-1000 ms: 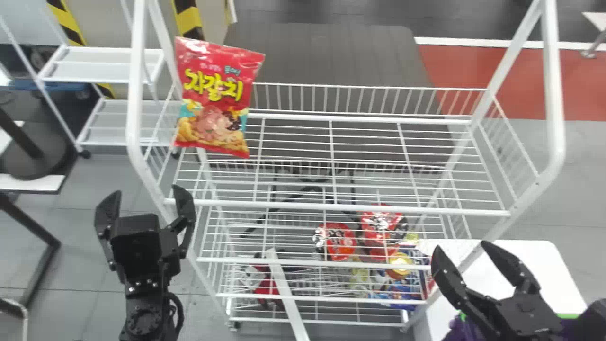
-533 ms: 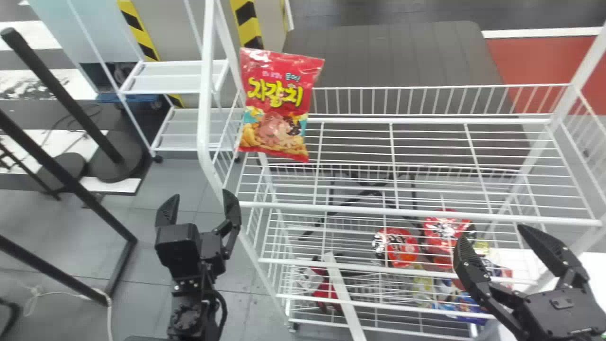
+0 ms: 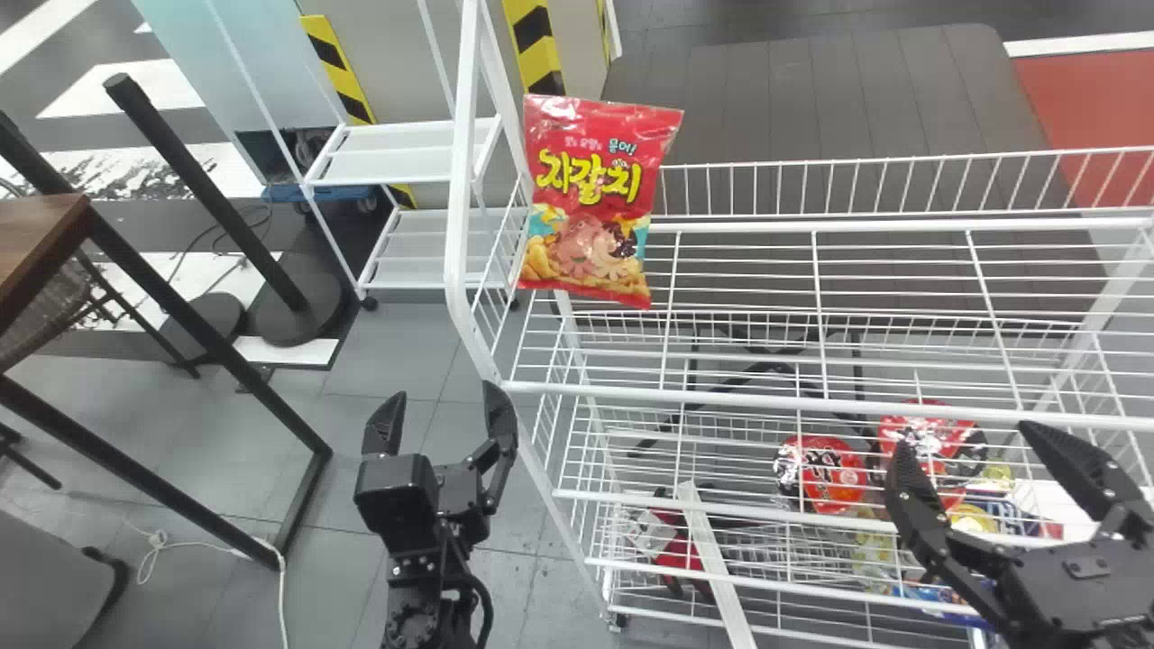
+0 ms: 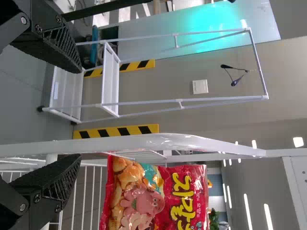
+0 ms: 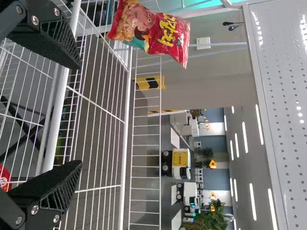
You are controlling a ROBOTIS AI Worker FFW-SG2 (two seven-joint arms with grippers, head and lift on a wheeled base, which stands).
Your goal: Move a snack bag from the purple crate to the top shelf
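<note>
Head view: white rack (image 3: pixel 721 397), snack bag (image 3: pixel 590 203) and left end effector (image 3: pixel 444 389) shifted toward three o'clock, right end effector (image 3: pixel 963 434) shifted less, toward two o'clock, brown wooden top (image 3: pixel 36 236) came in at nine o'clock.

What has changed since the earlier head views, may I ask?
The view has swung left, so the rack and snack bag appear farther right. Relative to the rack, the right end effector has shifted left; it and the left end effector stay open. The bag stays at the top shelf's left end.
</note>
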